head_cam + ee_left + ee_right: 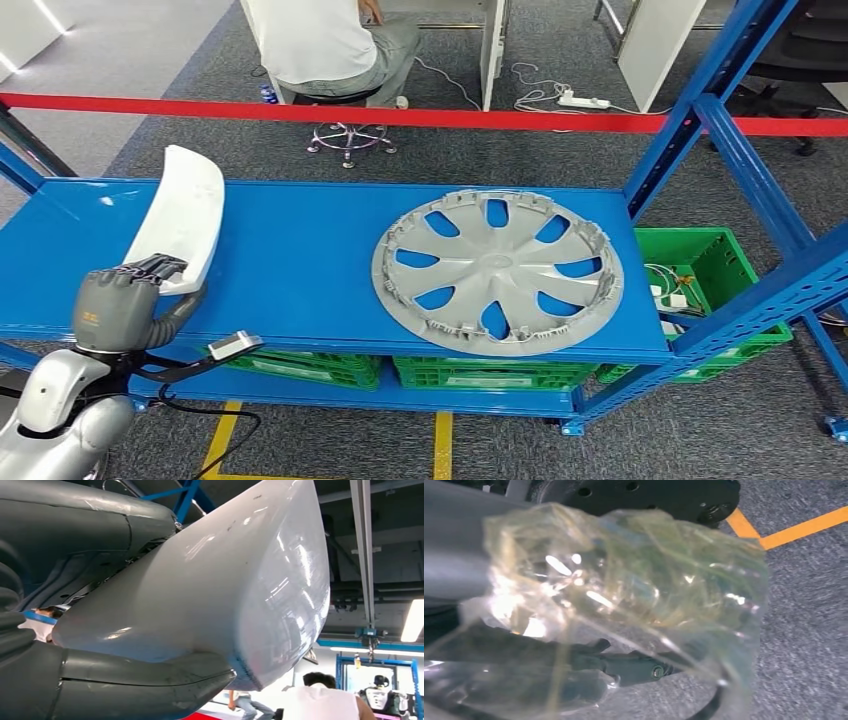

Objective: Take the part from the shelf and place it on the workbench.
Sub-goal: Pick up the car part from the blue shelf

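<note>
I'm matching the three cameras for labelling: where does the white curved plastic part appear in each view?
Head view: the white curved plastic part stands at the left, over the blue metal shelf, held by the left hand.
Left wrist view: it spans the centre, between the grey thumb and dark fingers.
Right wrist view: not in it.
Shared landmark: the left hand itself.

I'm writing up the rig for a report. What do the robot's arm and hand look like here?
The left arm has glossy silver rounded shells with black cables looping beside it. The left hand has a grey back with a small orange marking, dark ribbed fingers and a thick grey thumb.
</note>
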